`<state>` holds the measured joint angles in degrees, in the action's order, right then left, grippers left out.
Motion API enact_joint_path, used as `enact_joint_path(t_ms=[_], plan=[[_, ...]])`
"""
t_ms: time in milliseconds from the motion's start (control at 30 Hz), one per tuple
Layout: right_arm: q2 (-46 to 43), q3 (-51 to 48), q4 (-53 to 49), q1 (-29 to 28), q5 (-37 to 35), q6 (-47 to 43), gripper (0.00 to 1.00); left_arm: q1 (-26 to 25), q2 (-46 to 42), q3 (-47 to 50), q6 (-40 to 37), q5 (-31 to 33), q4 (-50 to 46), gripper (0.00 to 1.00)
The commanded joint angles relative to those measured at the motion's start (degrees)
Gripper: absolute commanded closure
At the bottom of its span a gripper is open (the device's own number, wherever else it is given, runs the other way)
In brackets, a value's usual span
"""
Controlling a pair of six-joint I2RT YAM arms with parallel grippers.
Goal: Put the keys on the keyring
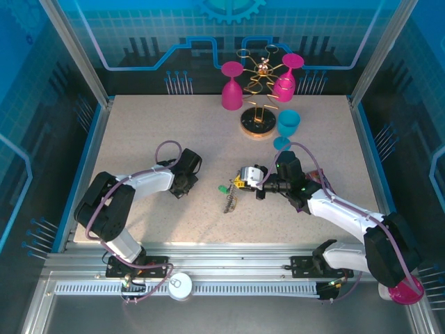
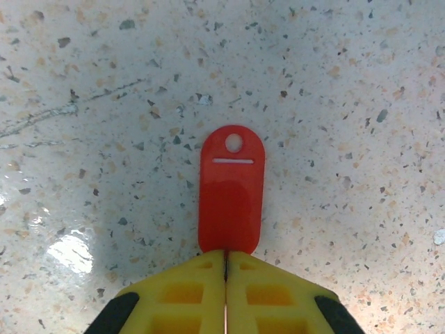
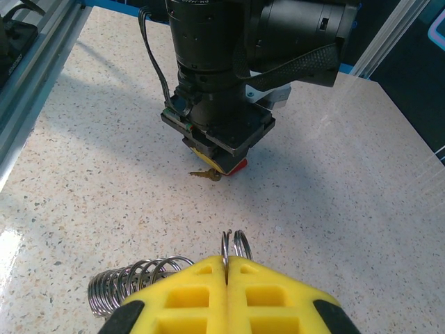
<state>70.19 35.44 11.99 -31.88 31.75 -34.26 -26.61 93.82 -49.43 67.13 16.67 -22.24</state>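
A key with a red plastic head [image 2: 231,191] sticks out from my left gripper [image 2: 227,252], whose yellow fingers are shut on its lower end just above the table. From the right wrist view its brass blade [image 3: 205,175] pokes out under the left gripper [image 3: 222,161]. My right gripper [image 3: 227,261] is shut on the keyring [image 3: 233,243], a silvery wire ring standing up between its fingertips, with a steel coil [image 3: 132,278] trailing to its left. In the top view the left gripper [image 1: 183,185] and right gripper [image 1: 242,182] face each other, with a green key [image 1: 221,188] between them.
A gold rack on a round wooden base [image 1: 259,126] stands at the back with two pink glasses [image 1: 231,87]. A teal cup [image 1: 288,123] sits beside it. The steel coil [image 1: 229,202] hangs from my right gripper above the speckled table [image 1: 139,139] near the front middle.
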Motion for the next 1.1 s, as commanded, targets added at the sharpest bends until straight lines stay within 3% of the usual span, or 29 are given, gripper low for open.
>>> enact_joint_path(t_ms=[0,200,300,433,767,1067], plan=[[-0.86,0.99,-1.16,-0.64,0.99,0.32,1.00,0.51,-0.52,0.56,-1.38,-0.11,-0.63,0.95],[-0.96,1.12,-1.35,-0.63,1.26,0.33,1.00,0.52,-5.96,1.79,-6.67,1.75,0.68,1.00],[-0.76,1.21,-1.31,-0.69,1.45,0.38,1.00,0.42,-11.53,4.72,-14.32,0.49,5.82,1.00],[-0.45,1.38,-1.13,-0.71,1.80,0.66,1.00,0.42,-21.14,8.91,-29.04,-5.73,14.73,1.00],[0.64,2.88,-0.30,-0.29,3.41,2.24,1.00,0.46,-37.99,13.28,-71.22,-23.36,21.99,1.00],[1.06,3.75,-1.69,0.06,7.99,2.74,1.00,0.43,-40.48,13.32,-96.25,-43.61,19.98,1.00]])
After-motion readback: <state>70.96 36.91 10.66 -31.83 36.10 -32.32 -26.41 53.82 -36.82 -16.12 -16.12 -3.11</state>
